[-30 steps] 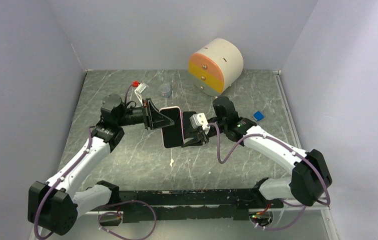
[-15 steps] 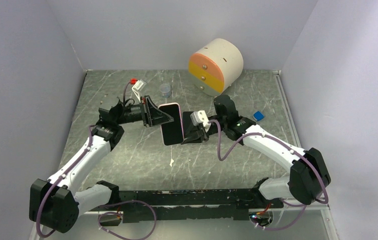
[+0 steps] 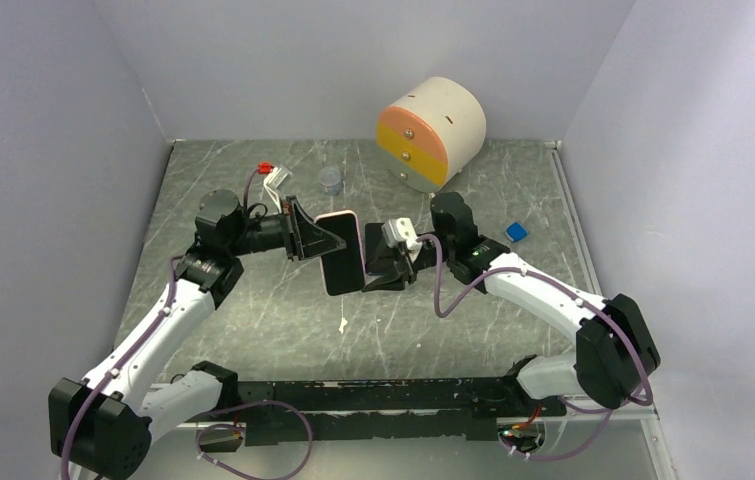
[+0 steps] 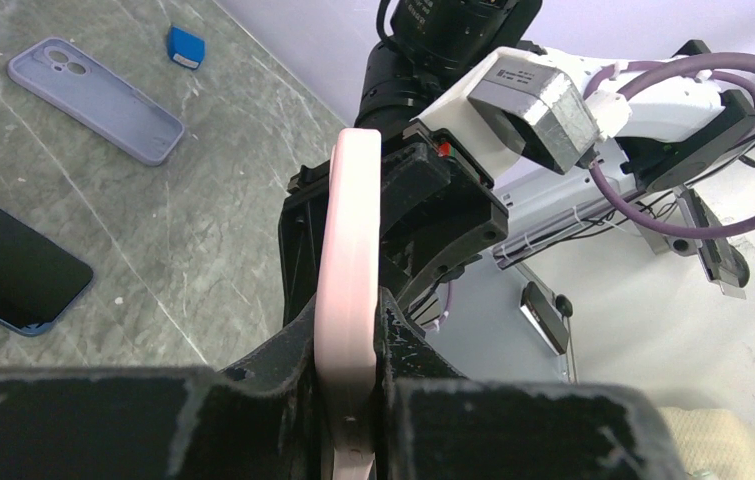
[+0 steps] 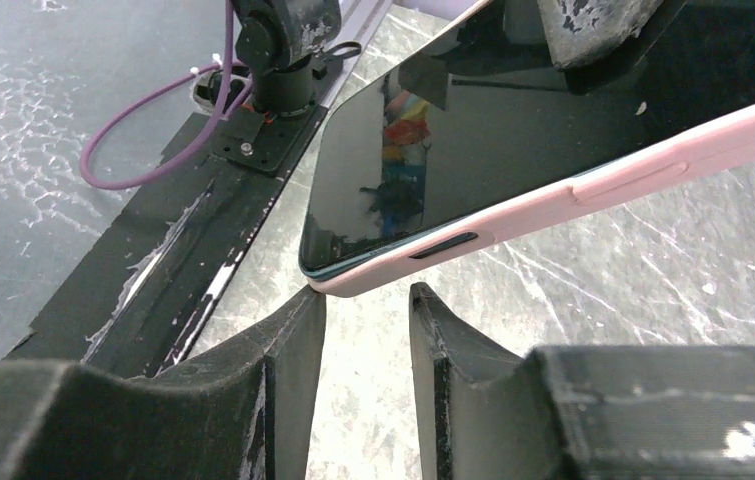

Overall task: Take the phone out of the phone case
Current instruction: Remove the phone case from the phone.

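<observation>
The phone (image 3: 343, 252), a dark screen in a pink phone case (image 4: 348, 230), is held above the table, tilted with its screen facing up. My left gripper (image 3: 318, 238) is shut on the phone's left long edge, and in the left wrist view its fingers (image 4: 408, 345) press both faces of the case. From the right, my right gripper (image 3: 378, 270) sits at the phone's lower corner. In the right wrist view its jaws (image 5: 365, 292) stand a little apart with nothing between them. One fingertip (image 5: 308, 300) touches the case corner (image 5: 353, 280) just under the screen (image 5: 473, 150).
A cream, orange and yellow drum-shaped drawer unit (image 3: 431, 130) stands at the back. A small blue block (image 3: 516, 231), a clear cup (image 3: 330, 180) and a red-and-white connector (image 3: 273, 175) lie around. A lavender phone case (image 4: 98, 100) and a bare dark phone (image 4: 8, 260) lie on the table.
My right gripper's jaws have spread apart at the phone's lower corner. The left arm shifted a little, keeping its hold on the cased phone.
</observation>
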